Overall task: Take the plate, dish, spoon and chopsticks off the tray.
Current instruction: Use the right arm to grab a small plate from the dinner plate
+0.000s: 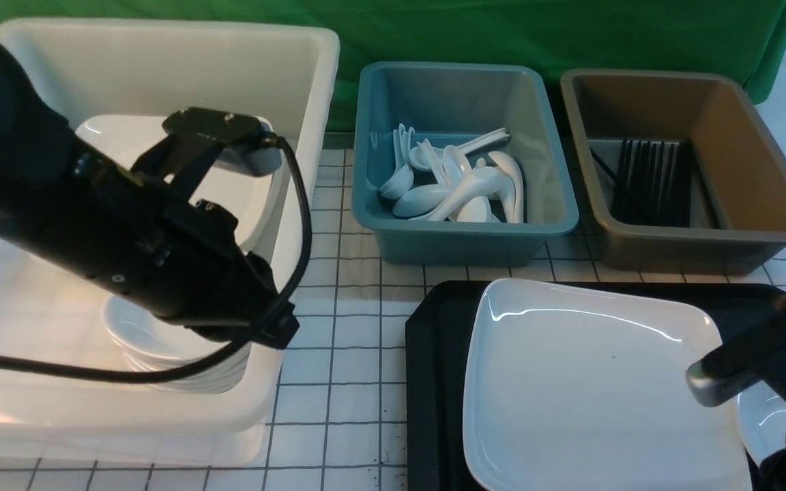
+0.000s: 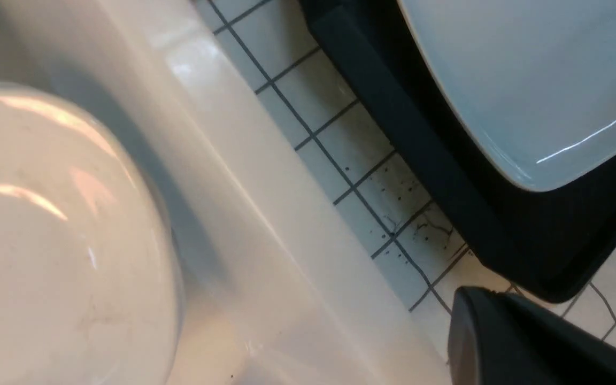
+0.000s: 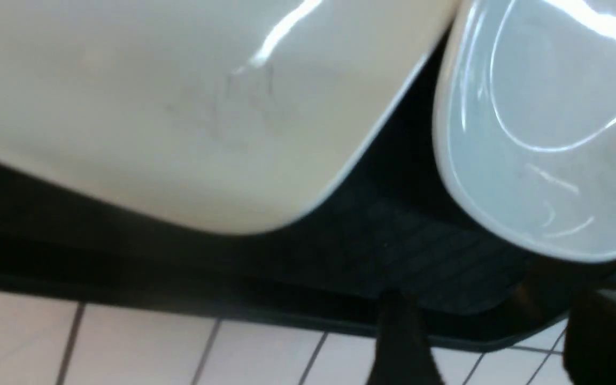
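The large white plate [image 1: 598,389] lies on the black tray [image 1: 434,368] at the front right. The small white dish [image 1: 761,419] sits on the tray just right of the plate, half hidden by my right arm. In the right wrist view the plate [image 3: 179,107] and dish [image 3: 543,133] lie beyond my right gripper [image 3: 500,347]. It is open and empty, over the tray [image 3: 393,240] corner. My left gripper [image 2: 527,337] is shut and empty, over the white tub's wall beside the tray [image 2: 447,187]. No spoon or chopsticks show on the tray.
A big white tub [image 1: 311,102] at the left holds stacked white crockery [image 1: 161,341] under my left arm [image 1: 127,225]. The blue tub [image 1: 550,225] behind the tray holds several white spoons. Beside it, the brown tub [image 1: 775,232] holds black chopsticks.
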Tool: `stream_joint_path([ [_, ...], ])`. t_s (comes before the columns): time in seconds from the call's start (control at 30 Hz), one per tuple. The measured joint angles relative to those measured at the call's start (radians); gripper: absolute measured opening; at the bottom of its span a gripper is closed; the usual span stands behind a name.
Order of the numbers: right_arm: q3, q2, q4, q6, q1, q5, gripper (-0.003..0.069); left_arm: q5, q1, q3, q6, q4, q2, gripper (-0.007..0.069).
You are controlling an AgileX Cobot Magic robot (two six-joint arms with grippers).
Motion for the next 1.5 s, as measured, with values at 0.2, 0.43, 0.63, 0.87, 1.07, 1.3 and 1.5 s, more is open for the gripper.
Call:
stream_joint_path([
  [0.2, -0.015, 0.143, -0.073, 0.002, 0.011, -0.002, 0.0525, 0.010, 0.000, 0.002, 0.002, -0.011, -0.004, 0.0004],
  [0.43, -0.015, 0.250, -0.193, 0.003, 0.011, -0.034, 0.0528, 0.015, 0.000, 0.003, 0.002, -0.039, -0.004, 0.0004],
  [0.63, -0.015, 0.268, -0.200, 0.004, 0.011, -0.082, 0.0422, 0.017, 0.000, 0.003, -0.001, -0.079, -0.004, 0.0004],
  [0.87, -0.024, 0.265, -0.205, 0.002, 0.019, -0.063, 0.0145, 0.047, 0.000, 0.003, -0.004, -0.123, -0.004, 0.0004],
  [1.07, -0.024, 0.203, -0.190, 0.002, 0.019, 0.057, 0.0113, 0.043, 0.000, 0.003, -0.004, -0.124, -0.005, 0.0004],
  [1.3, -0.055, 0.018, -0.087, 0.003, 0.019, 0.145, 0.0085, 0.032, 0.000, 0.003, -0.004, -0.130, -0.005, 0.0004],
  [1.5, -0.108, -0.187, 0.003, -0.005, 0.019, 0.145, 0.0085, 0.014, 0.000, 0.003, -0.004, -0.130, -0.005, 0.0004],
])
